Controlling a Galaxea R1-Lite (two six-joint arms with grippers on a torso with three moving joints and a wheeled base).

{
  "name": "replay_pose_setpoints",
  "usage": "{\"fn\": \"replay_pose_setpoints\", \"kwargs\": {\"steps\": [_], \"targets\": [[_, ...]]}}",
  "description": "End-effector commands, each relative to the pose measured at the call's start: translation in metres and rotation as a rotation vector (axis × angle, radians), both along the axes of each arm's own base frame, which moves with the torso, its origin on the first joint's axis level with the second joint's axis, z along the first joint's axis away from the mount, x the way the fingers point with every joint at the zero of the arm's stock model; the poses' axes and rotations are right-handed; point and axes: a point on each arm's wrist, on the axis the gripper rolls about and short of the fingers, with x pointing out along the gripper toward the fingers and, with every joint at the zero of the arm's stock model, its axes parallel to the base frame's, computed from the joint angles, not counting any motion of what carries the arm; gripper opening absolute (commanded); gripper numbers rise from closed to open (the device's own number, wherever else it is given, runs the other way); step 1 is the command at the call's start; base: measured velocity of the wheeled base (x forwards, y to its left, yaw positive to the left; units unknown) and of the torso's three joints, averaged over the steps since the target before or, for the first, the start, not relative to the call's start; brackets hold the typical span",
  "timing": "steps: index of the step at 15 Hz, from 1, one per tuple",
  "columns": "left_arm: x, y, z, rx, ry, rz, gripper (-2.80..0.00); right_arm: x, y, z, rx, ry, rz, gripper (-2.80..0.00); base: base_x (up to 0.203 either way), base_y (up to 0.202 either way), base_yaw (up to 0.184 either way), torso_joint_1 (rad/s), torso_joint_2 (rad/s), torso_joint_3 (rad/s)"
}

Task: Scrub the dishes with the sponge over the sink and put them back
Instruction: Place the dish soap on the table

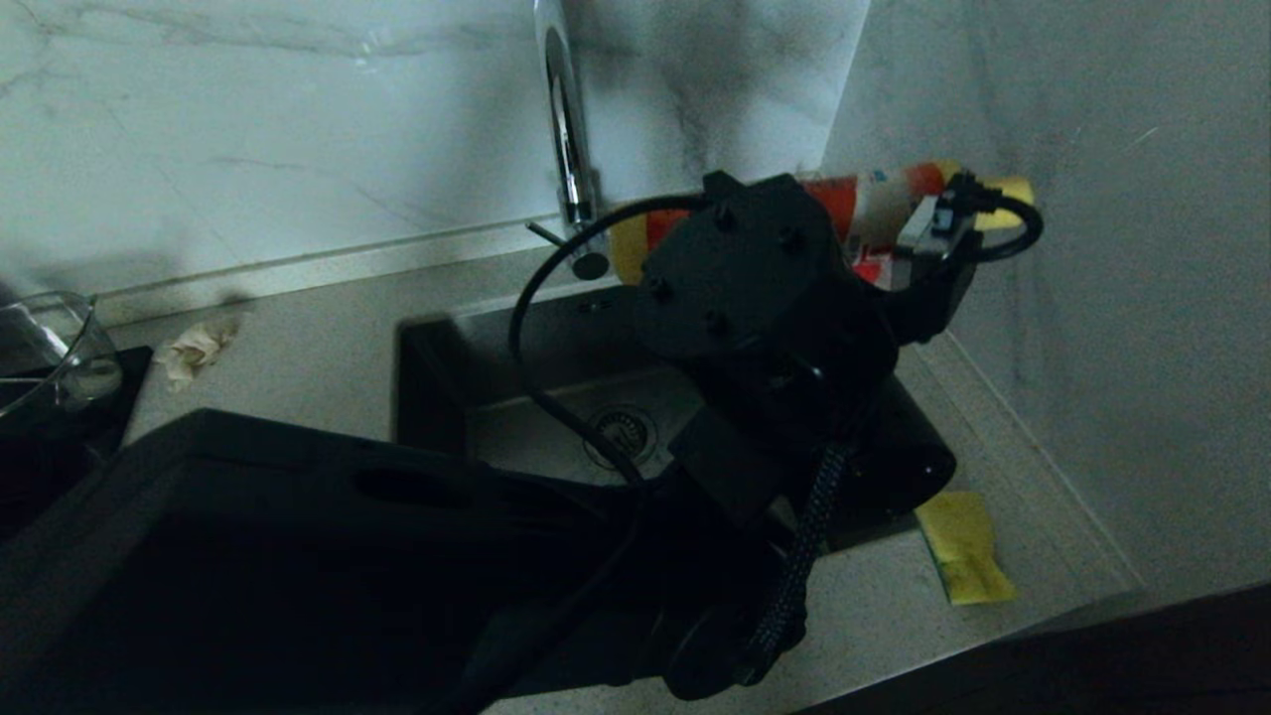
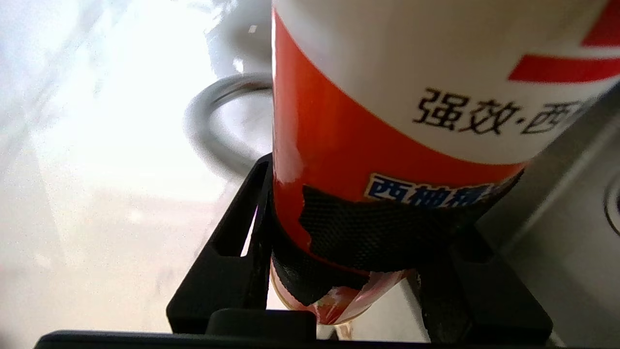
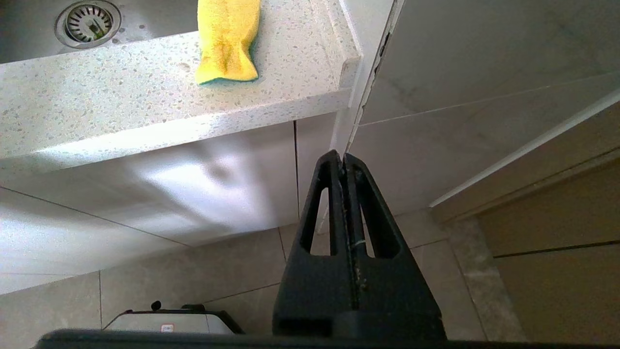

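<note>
The left gripper (image 2: 339, 271) is clamped around a red and white bottle (image 2: 387, 121), its two fingers (image 2: 227, 261) partly spread and pressed against the bottle's sides, up over the far side of the sink (image 1: 516, 417) near the tap (image 1: 566, 129). The sponge (image 1: 961, 546) lies on the counter (image 1: 894, 616) at the sink's near right corner, well apart from that gripper. The right gripper (image 3: 345, 165) hangs higher than the counter top, fingers pressed together with nothing between them, the sponge lower than it. A glass bowl is in view at the left edge.
</note>
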Motion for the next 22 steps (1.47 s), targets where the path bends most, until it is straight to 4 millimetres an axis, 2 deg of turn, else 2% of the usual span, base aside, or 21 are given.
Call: {"fn": "replay_pose_setpoints", "kwargs": {"steps": [1, 4, 10, 14, 19, 22], "targets": [[-0.011, 0.018, 0.039, -0.108, -0.038, 0.017, -2.80, 0.000, 0.000, 0.000, 0.000, 0.000, 0.000, -2.80, 0.000, 0.000, 0.000, 0.000, 0.00, 0.000], [-0.026, 0.031, 0.074, -0.237, -0.061, 0.024, -2.80, 0.000, 0.000, 0.000, 0.000, 0.000, 0.000, -2.80, 0.000, 0.000, 0.000, 0.000, 0.00, 0.000], [-0.068, 0.049, 0.125, -0.424, -0.089, -0.041, -2.80, 0.000, 0.000, 0.000, 0.000, 0.000, 0.000, -2.80, 0.000, 0.000, 0.000, 0.000, 0.00, 0.000], [-0.086, 0.064, 0.142, -0.486, -0.077, -0.062, -2.80, 0.000, 0.000, 0.000, 0.000, 0.000, 0.000, -2.80, 0.000, 0.000, 0.000, 0.000, 0.00, 0.000], [-0.100, 0.104, 0.171, -0.604, -0.067, -0.039, -2.80, 0.000, 0.000, 0.000, 0.000, 0.000, 0.000, -2.80, 0.000, 0.000, 0.000, 0.000, 0.00, 0.000], [-0.102, 0.110, 0.175, -0.628, -0.075, -0.040, -2.80, 0.000, 0.000, 0.000, 0.000, 0.000, 0.000, -2.80, 0.000, 0.000, 0.000, 0.000, 0.00, 0.000]]}}
